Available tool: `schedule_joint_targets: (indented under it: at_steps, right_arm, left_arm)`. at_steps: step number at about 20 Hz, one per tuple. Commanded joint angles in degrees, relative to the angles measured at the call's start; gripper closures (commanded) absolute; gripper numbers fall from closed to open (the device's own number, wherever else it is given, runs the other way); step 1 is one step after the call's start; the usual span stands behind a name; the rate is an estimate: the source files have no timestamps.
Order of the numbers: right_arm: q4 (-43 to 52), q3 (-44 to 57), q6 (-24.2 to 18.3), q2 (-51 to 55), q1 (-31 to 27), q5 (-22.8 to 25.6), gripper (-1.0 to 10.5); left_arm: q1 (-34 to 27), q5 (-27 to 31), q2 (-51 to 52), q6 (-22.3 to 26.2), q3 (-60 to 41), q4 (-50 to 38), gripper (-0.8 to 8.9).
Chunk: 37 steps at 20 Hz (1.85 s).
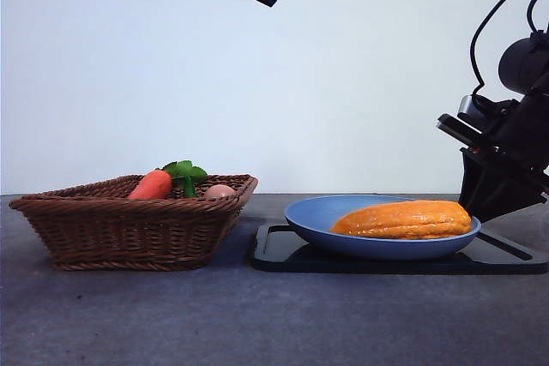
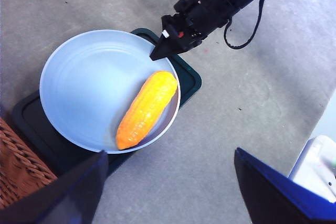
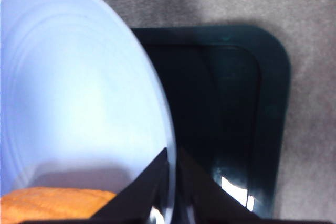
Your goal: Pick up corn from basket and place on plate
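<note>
Orange-yellow corn [image 1: 403,219] is lying lengthwise inside plate [image 1: 313,216], lower right; right gripper [image 3: 172,174], jaws nearly closed, is pinching the plate's rim.

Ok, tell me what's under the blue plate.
The plate sits on a flat black tray, whose corners stick out around it, on the grey table. The tray's middle is covered by the plate, so anything there is unseen.

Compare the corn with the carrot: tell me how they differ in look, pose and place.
The corn lies flat in the blue plate; the carrot leans tilted in the basket. The corn is yellow-orange and bumpy with no leaves; the carrot is redder, smooth, with green leaves. The corn looks longer and thicker. Both are orange, tapered vegetables, and no end effector holds either.
</note>
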<state>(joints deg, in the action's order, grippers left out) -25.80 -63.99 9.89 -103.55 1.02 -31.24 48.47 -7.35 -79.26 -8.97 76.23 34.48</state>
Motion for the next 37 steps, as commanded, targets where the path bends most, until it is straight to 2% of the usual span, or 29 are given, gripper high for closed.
schedule_joint_targets:
  at_steps: [1,3,8,9,14,20,24,30,33,37]
  right_arm:
    - [1.11,-1.27,-0.04,-0.96,-0.02,-0.31,9.5]
    - [0.13,-1.27,-0.07,-0.96,-0.02,-0.26,9.4]
    - [0.02,-1.27,-0.04,-0.96,-0.02,-0.28,7.1]
    - [0.02,-1.27,-0.04,-0.87,-0.02,-0.37,7.0]
    - [-3.37,-1.33,-0.57,3.48,-1.27,-0.68,7.0]
    - [-12.41,-1.36,-3.69,18.84,-1.77,-0.70,7.0]
    - [-23.67,-1.36,-7.82,31.50,1.44,-0.61,7.0]
    - [-35.87,-1.36,-9.03,44.92,8.31,0.70,7.2]
    - [-39.98,-1.36,-9.29,47.80,10.84,5.64,7.8]
    - [-42.82,-1.33,-11.54,48.30,11.82,9.77,9.4]
  left_arm:
    - [0.68,0.13,-0.24,0.31,1.29,-0.50,4.22]
    - [0.68,0.13,-0.24,0.33,1.29,-0.48,4.22]
    - [0.68,0.13,-0.24,0.35,1.29,-0.37,4.22]
    - [0.68,0.13,-0.24,0.35,1.29,-0.37,4.22]
    - [0.68,0.13,-0.24,0.37,1.29,0.24,4.22]
    - [0.68,0.13,-0.24,0.39,1.29,0.28,4.22]
    - [0.68,0.13,-0.24,0.44,1.29,0.24,4.23]
    - [0.68,0.11,-0.24,0.42,1.29,0.63,4.25]
    - [0.68,0.11,-0.24,0.39,1.29,0.68,5.04]
    - [0.68,0.11,-0.24,0.37,1.29,0.66,7.46]
